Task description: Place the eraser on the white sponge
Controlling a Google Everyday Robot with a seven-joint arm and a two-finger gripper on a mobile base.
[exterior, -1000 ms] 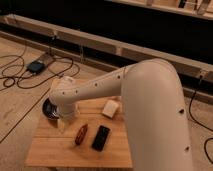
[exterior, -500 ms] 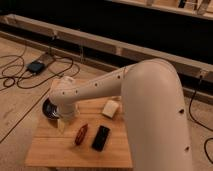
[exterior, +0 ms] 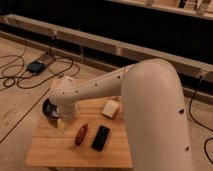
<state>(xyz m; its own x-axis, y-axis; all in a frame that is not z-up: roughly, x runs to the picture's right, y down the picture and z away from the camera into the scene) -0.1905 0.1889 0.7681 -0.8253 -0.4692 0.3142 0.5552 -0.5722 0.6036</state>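
The white sponge (exterior: pixel 110 108) sits on the wooden surface (exterior: pixel 50 150) and serves as the reference point here. The eraser (exterior: pixel 101 138) lies flat on the surface in front of the sponge, on the camera's side. It is apart from the sponge, with bare wood between the two, and its long side runs roughly from the sponge toward the front edge. Just beside the eraser, on the picture's left and so front-left of the sponge, lies a reddish-brown elongated object (exterior: pixel 81 135), close to the eraser but not touching it. The robot's thick white arm (exterior: pixel 150 100) rises on the picture's right of the sponge, bends over, and reaches across behind and above the sponge toward the left. Its hand (exterior: pixel 61 122) hangs low over the surface well to the left of the sponge, beyond the reddish-brown object. It holds nothing that can be made out, and I cannot tell whether it is apart or together. A dark round thing (exterior: pixel 49 107) shows at the left edge of the surface, right by the hand and farther from the sponge. Beyond the surface, far to the left of the sponge, cables (exterior: pixel 15 75) and a small dark box (exterior: pixel 36 66) lie on the floor.
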